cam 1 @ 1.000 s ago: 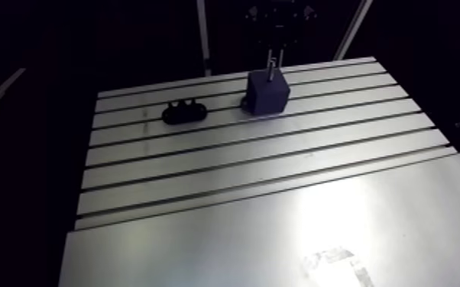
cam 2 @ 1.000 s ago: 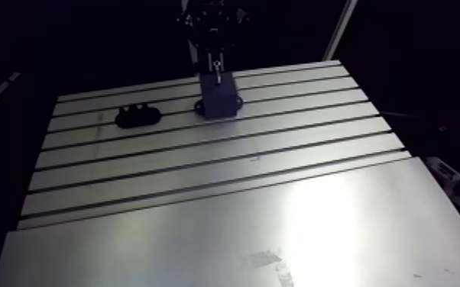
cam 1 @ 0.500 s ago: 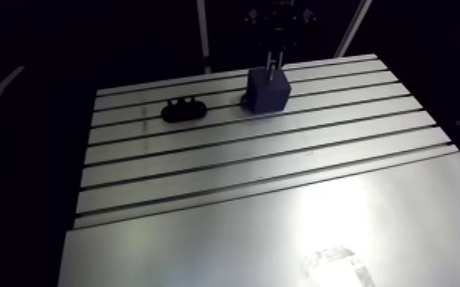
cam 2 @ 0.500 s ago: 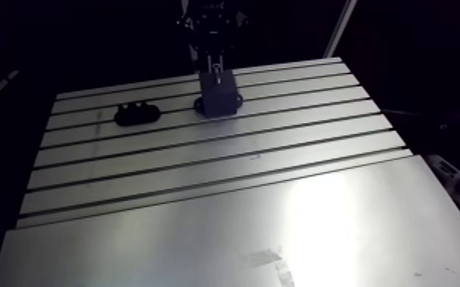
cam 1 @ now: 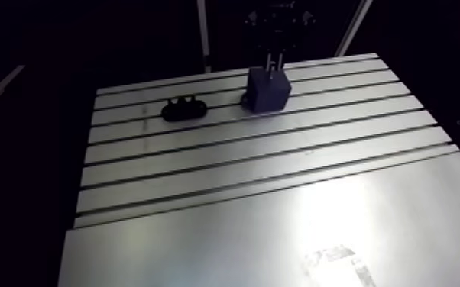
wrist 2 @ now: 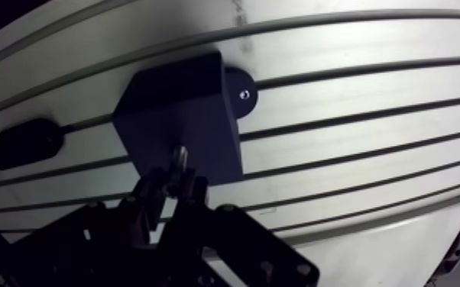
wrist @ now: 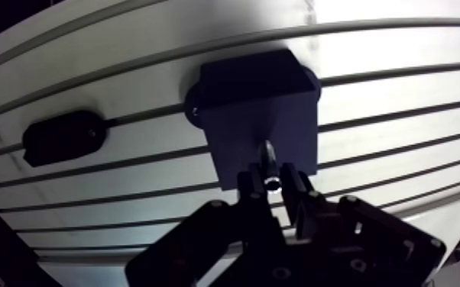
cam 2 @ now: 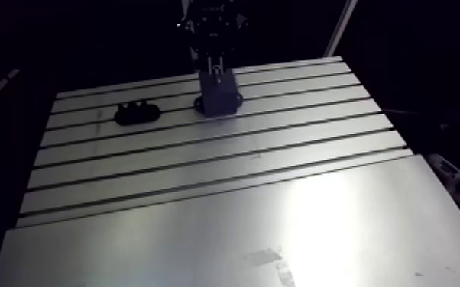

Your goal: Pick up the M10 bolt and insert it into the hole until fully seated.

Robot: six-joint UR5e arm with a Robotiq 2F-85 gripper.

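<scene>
The gripper [wrist: 273, 182] is clamped on the M10 bolt [wrist: 268, 156], which is held upright with its tip at the dark block's [wrist: 256, 99] top face. Insertion is judged in hand; a straight downward push is needed until seated. Farther off, a black holder [wrist: 63, 136] is seen on the surface [wrist: 401, 53].

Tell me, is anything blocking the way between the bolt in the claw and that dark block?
Nothing visible does. The gripper is shut on the bolt, whose tip meets the top of the block. The black holder lies apart, off to one side on the table.
</scene>
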